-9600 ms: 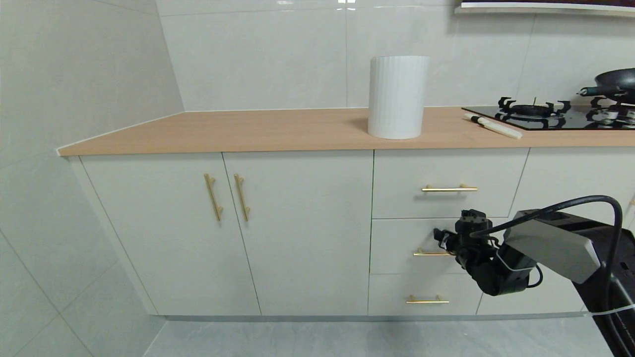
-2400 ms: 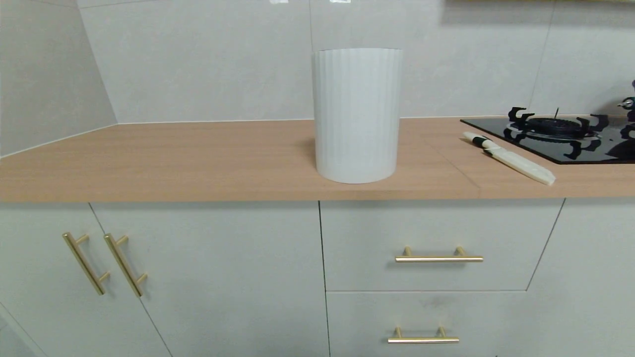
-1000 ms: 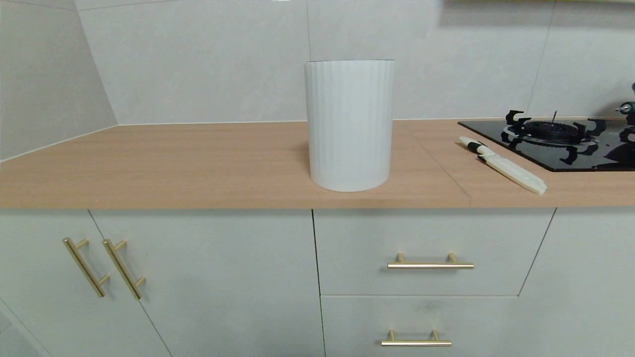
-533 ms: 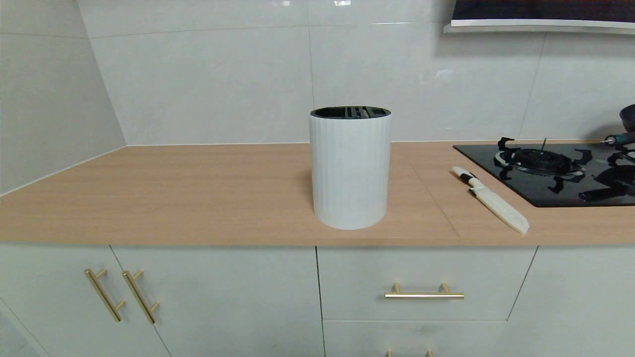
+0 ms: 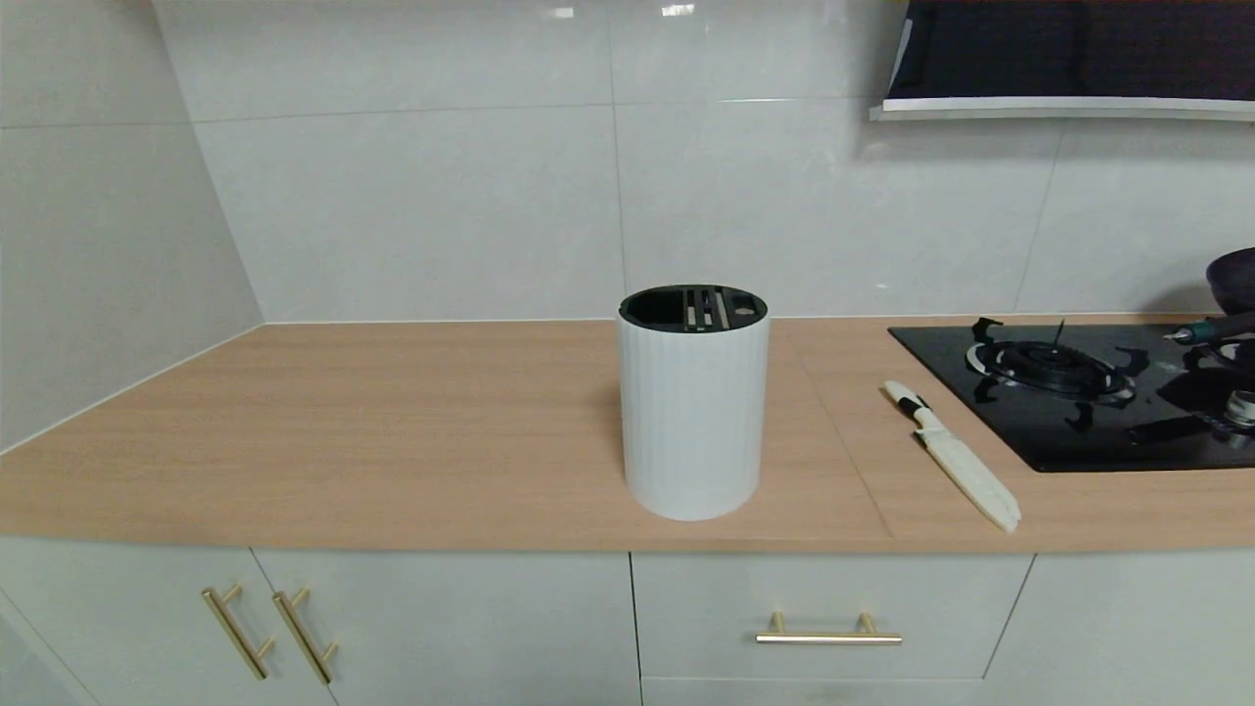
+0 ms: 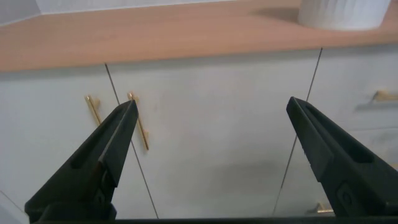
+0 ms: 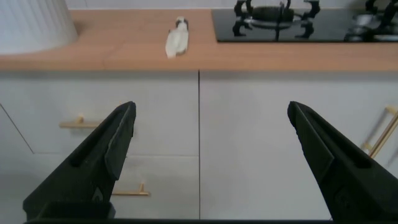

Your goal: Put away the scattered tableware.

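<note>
change: the head camera has risen and tipped down, so the whole scene sits lower in view and the slotted black top of the holder (image 5: 693,422) now shows; holder and knife (image 5: 951,456) lie as before relative to each other.
surface (image 5: 392,441): long and wooden, carrying everything; white cabinet doors (image 5: 441,628) and drawers (image 5: 828,613) beneath.
hob (image 5: 1079,431): black, at the robot's right end of the surface.
holder: white ribbed cylinder, upright, mid-surface near the front edge.
knife: pale blade, flat on the surface between holder and hob, apart from both, handle toward the wall.
left tool (image 6: 211,104): fingers spread wide, empty, low before the cabinet doors.
right tool (image 7: 211,108): spread wide, empty, facing the drawers below the knife.
step: the approach, by my reading; nothing is grasped yet.
next move: probably lift the right tool above the surface and close on the knife's handle, then carry it tip-down to a slot.
</note>
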Robot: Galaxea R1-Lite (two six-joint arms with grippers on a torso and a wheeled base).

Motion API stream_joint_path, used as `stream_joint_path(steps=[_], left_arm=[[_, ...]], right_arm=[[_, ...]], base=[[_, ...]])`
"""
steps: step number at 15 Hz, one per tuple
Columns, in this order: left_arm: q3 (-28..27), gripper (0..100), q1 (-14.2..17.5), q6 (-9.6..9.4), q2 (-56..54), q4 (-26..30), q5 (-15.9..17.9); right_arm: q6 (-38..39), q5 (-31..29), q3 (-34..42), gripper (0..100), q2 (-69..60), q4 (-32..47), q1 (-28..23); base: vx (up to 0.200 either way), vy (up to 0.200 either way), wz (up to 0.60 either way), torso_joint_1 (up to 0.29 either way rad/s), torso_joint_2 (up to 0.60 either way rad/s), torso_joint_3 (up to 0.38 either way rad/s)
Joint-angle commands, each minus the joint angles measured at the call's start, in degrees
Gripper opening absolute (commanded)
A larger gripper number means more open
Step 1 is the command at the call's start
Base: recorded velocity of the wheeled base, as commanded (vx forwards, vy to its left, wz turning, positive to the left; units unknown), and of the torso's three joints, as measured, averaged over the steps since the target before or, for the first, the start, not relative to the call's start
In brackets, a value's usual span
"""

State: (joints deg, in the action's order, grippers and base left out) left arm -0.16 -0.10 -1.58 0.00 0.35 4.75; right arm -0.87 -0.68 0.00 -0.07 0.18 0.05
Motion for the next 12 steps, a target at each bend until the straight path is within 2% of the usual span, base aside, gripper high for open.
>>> stream_joint_path(steps=[1, 12], left_arm=[[0.0, 100, 0.0, 0.0, 0.0, 0.0, 0.0], [0.0, 100, 0.0, 0.0, 0.0, 0.0, 0.0]], right_arm=[[0.0, 0.0, 0.0, 100, 0.1, 0.0, 0.0], [0.0, 0.0, 0.0, 100, 0.1, 0.0, 0.0]], base=[[0.0, 0.0, 0.0, 0.212, -0.5, -0.281], [0.0, 0.0, 0.0, 0.249, -0.54, -0.292]])
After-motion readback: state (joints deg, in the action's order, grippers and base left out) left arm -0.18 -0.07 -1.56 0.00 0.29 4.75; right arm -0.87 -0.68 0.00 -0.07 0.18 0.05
